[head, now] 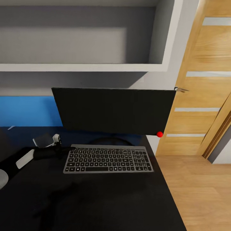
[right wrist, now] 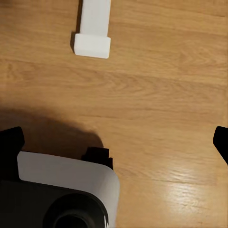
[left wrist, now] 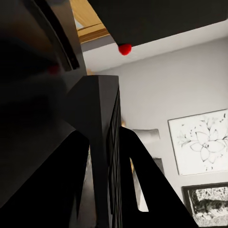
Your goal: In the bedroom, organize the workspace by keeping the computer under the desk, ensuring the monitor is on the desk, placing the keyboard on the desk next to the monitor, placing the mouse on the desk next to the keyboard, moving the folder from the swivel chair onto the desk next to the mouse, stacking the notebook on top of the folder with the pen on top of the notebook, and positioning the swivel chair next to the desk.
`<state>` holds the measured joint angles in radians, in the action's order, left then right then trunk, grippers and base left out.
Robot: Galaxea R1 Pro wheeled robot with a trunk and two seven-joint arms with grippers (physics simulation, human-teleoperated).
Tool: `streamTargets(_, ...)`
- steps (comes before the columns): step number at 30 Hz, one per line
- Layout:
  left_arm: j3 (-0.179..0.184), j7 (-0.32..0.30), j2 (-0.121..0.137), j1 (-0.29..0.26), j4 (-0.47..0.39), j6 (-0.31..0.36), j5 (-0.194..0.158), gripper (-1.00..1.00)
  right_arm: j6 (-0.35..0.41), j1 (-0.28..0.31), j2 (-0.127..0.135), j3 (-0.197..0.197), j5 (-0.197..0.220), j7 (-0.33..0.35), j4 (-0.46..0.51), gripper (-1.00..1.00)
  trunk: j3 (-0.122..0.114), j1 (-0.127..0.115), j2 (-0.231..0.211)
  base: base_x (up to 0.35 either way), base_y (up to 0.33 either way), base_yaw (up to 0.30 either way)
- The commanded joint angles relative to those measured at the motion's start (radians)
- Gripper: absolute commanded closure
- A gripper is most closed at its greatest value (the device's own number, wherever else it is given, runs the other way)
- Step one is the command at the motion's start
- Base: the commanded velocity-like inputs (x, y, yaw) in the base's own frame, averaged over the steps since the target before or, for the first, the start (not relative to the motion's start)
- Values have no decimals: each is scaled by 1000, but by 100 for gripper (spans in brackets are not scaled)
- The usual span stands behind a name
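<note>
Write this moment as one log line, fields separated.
keyboard: held just above desk before monitor | left gripper: holding keyboard's edge | right gripper: over floor

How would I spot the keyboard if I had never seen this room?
Find the long black desk beside the oak door. On it stands a large black monitor; just in front, held just above the desk, is the keyboard, a slim silver-grey rectangle with black keys, the only pale-framed thing over that dark top.
</note>
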<state>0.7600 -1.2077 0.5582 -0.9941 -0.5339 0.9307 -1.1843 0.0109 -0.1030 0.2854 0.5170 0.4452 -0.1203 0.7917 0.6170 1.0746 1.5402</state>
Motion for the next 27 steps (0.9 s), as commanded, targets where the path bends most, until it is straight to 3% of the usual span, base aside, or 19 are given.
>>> streamTargets(1, 7, -3, 0, -1, 0, -1, -6, 100, 1, 0, 2, 6, 9, -9, 3, -100, 1, 0, 1, 91, 18, 0)
streamTargets(15, 13, -2, -5, 3, 25, -11, -4, 100, 0, 0, 0, 6, 9, -9, 3, -100, 1, 0, 1, 78, 20, 0)
streamTargets(17, 14, -10, -15, 2, 77, -10, -4, 100, 0, 0, 0, 6, 9, -9, 3, -100, 1, 0, 1, 3, 1, 0)
streamTargets(20, 17, -43, -49, 2, 159, -10, -3, 100, 0, 0, -1, 6, 9, -9, 3, -100, 1, 0, 1, 1, 0, 0)
streamTargets(23, 19, -73, -66, 2, 194, -9, -3, 100, 0, 0, -2, 6, 9, -9, 3, -100, 1, 0, 1, 0, 0, 0)
streamTargets(27, 19, -84, -70, 2, 204, -4, -4, 100, 0, 0, -3, 6, 9, -10, 3, -100, 1, 0, 1, 0, 0, 0)
